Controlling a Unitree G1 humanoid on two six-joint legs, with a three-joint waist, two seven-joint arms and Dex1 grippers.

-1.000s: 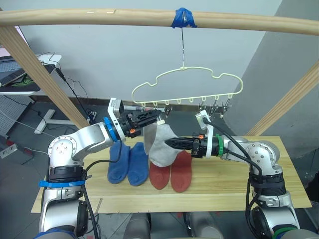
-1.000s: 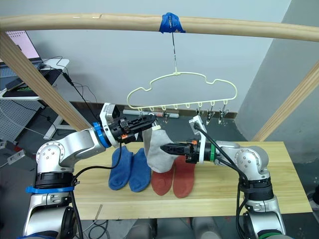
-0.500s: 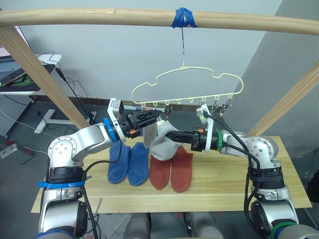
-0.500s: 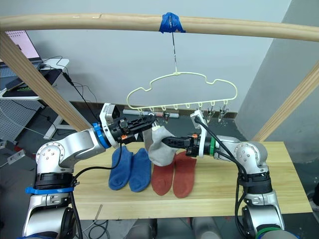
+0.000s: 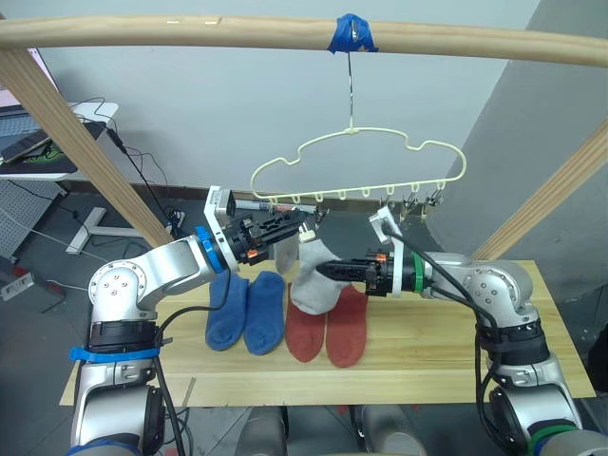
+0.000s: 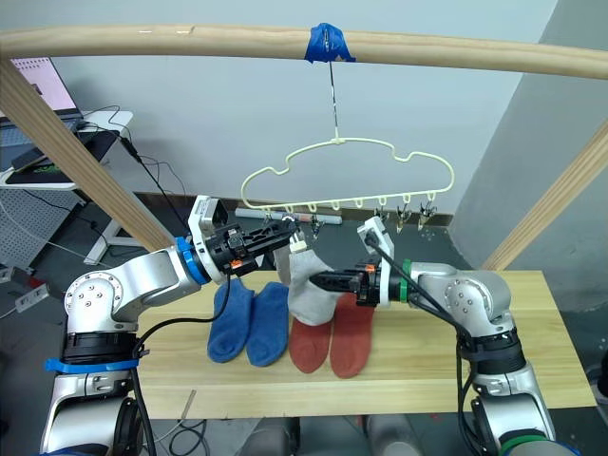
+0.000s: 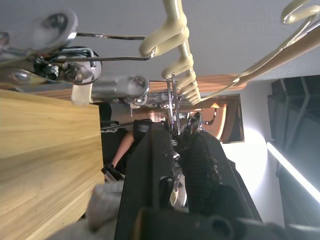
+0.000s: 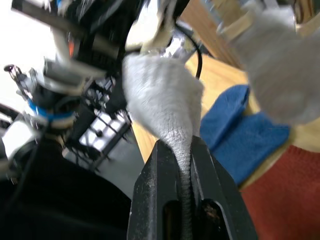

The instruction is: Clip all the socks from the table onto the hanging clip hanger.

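Since a second ago the floppy grey sock [image 5: 312,277] has stayed below the clip hanger [image 5: 358,171], pinched mid-fabric by the right gripper [image 5: 326,271], while a clip [image 7: 176,120] is squeezed by the left gripper [image 5: 296,224], so the cuff is best fed in.

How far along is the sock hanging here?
Done: one grey sock seems to hang from the hanger already. In hand: the right gripper holds the second grey sock up to a clip that the left gripper pinches. Left: two blue socks and two red socks lie on the table.

Grey sock [image 5: 312,280], blue socks [image 5: 245,312], rust-red socks [image 5: 329,329], pale-yellow hanger [image 5: 358,166].
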